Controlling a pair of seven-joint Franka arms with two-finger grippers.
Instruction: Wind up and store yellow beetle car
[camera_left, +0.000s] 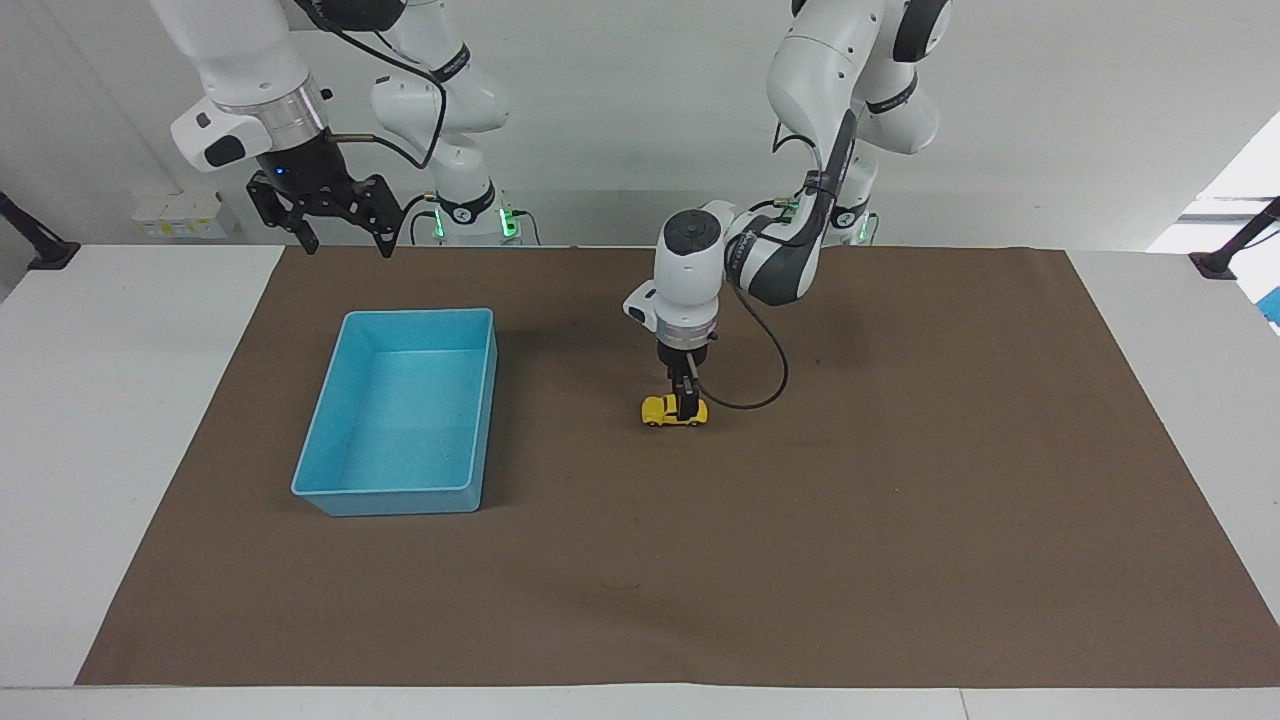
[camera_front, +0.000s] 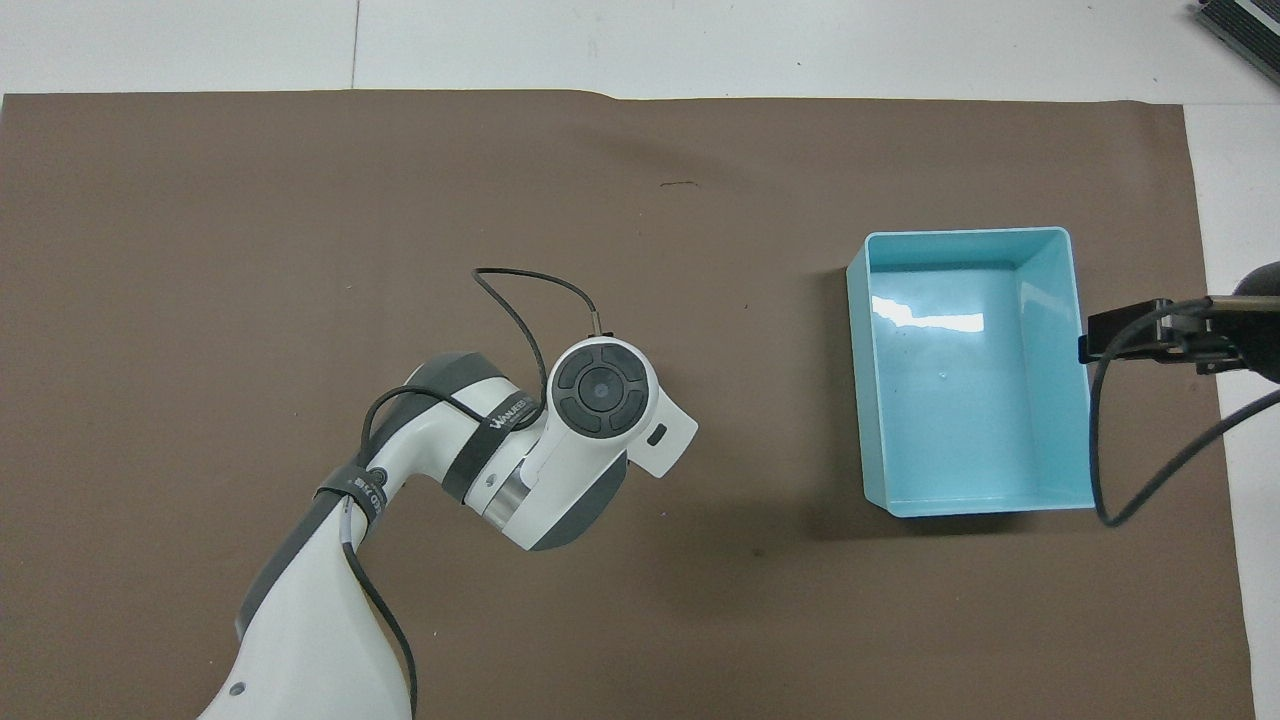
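Two grippers are seen, and only one is at work. Up by the robots' end of the mat (camera_left: 900, 500), the right gripper (camera_left: 347, 240) is held in the air with its jaws apart, and that arm is judged to be waiting. The blue bin (camera_left: 418, 313) is set toward the right arm's end of the table, and nothing is seen in it. Beside it, near the middle of the mat and well apart from the bin, the car (camera_left: 658, 410) is stood on its wheels, lengthwise across the table. The left gripper (camera_left: 686, 405) is lowered onto the part of the car toward the left arm's end; whether it is clamped on the car or merely set around it cannot be told, and from overhead the car is hidden under the wrist. The step in hand is judged to be the grasp before winding. It is best done with the body taken squarely across its sides and low down, since a rounded shell is easily squeezed out of a high or slanted pinch. For winding, the wheels are probably best kept pressed on the mat while the car is drawn back in a straight line. Only then should it be lifted and carried to the bin.
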